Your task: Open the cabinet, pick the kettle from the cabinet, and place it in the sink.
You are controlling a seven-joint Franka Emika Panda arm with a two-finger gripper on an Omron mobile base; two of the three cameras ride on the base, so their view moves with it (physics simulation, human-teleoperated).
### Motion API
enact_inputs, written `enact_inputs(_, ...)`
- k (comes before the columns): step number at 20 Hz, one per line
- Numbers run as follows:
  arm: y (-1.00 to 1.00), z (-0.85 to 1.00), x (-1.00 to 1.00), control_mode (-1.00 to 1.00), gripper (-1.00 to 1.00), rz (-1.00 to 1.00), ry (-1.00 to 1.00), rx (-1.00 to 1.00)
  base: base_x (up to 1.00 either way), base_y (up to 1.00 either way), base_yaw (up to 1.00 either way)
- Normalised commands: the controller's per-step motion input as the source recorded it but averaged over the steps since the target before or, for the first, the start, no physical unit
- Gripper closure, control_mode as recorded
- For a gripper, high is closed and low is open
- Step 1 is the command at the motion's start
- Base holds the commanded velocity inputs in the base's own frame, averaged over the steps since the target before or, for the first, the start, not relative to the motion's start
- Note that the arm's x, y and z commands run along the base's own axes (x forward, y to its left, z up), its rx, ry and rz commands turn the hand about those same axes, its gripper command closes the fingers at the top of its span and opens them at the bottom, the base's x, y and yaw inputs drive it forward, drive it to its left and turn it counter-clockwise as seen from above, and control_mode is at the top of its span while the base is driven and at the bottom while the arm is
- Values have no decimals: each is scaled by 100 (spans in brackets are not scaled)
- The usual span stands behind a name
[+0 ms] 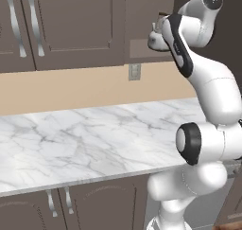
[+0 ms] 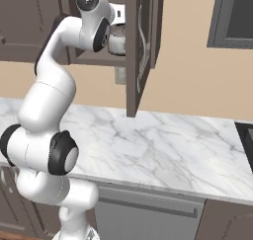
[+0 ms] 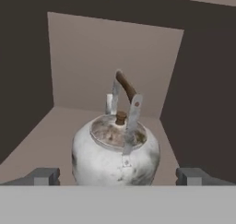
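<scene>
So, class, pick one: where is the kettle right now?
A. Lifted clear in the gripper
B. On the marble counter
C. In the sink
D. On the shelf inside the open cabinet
D: the kettle sits on the shelf inside the open cabinet, between the tips of the open gripper, not yet grasped.

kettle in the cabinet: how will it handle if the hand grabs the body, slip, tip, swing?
The kettle looks rigid metal with a rounded, smooth body, so pads on its sides may slip. It is squat and wide-based, so it probably won't tip from a nudge. Its thin arched handle sits on side straps and may pivot if grabbed. The hand is open around the body.
</scene>
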Motion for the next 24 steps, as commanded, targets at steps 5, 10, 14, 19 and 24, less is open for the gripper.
enact_inputs(5, -2, -8, 35, -100, -100, -1, 0, 6, 0, 0, 0)
enact_inputs(10, -1, -4, 42, -100, -100, -1, 0, 7, 0, 0, 0)
enact_inputs(14, -2, 0, 44, -100, -100, 0, 0, 6, 0, 0, 0)
enact_inputs(19, -8, 0, 42, -100, -100, 0, 0, 3, 0, 0, 0)
enact_inputs(24, -10, 0, 35, -100, -100, 0, 0, 0, 0, 0, 0)
